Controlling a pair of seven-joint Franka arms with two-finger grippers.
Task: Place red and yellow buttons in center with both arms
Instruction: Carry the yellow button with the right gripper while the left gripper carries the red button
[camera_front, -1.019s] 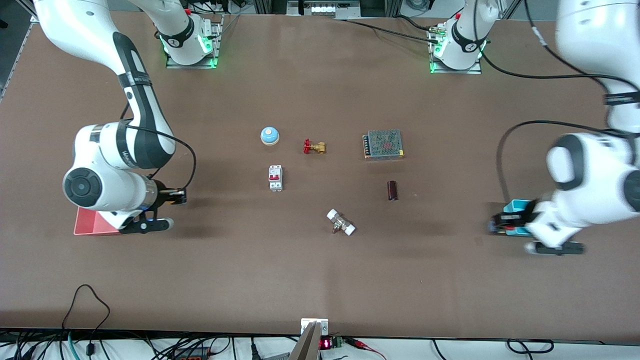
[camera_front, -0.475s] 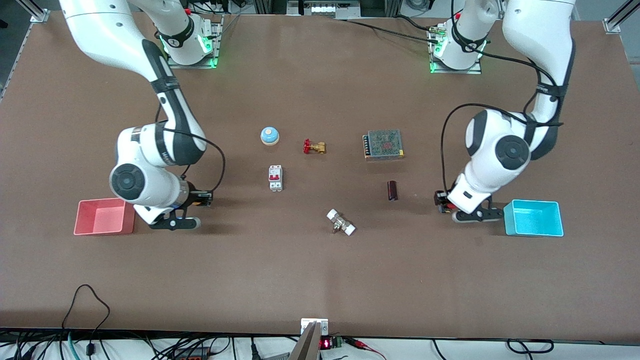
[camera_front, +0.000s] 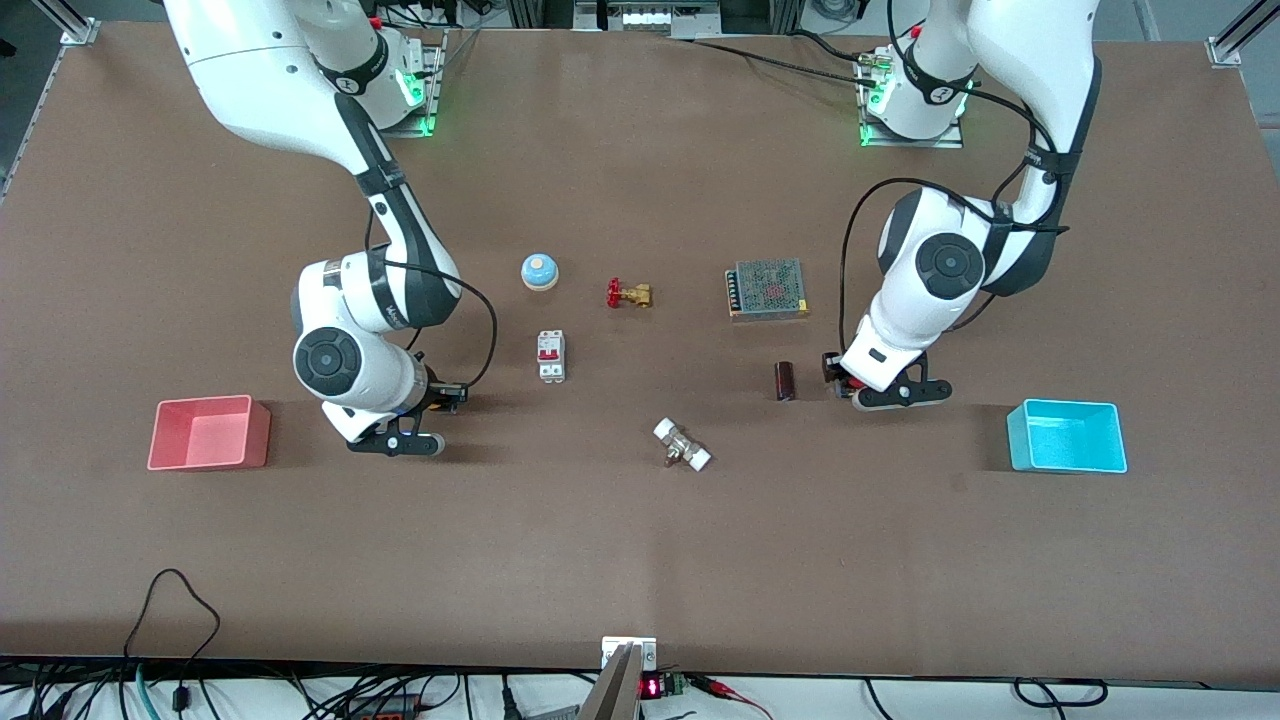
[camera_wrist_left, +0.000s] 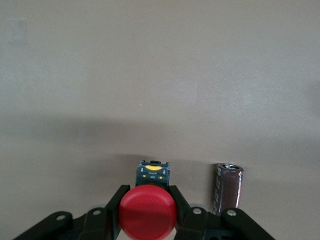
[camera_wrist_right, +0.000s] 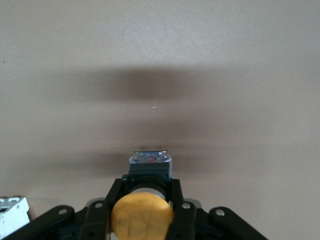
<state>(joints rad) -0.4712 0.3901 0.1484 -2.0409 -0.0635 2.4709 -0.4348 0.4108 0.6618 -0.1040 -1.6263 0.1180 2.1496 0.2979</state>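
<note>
The left hand (camera_wrist_left: 148, 212) pinches the red button (camera_wrist_left: 147, 211) over the bench (camera_front: 640, 560), just beside the capacitor (camera_front: 785, 381). The right hand (camera_wrist_right: 142, 212) pinches the yellow button (camera_wrist_right: 142, 216) over bare bench between the pink bin (camera_front: 208, 432) and the breaker (camera_front: 551, 355).

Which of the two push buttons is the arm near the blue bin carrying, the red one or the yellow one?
The red button. It sits clamped in the left pincer, beside the dark capacitor; the yellow button is in the right pincer.

My left gripper (camera_wrist_left: 148, 216) clamped on red button (camera_wrist_left: 148, 214), up over tabletop. My right gripper (camera_wrist_right: 143, 215) clamped on yellow button (camera_wrist_right: 142, 216), likewise aloft.
</note>
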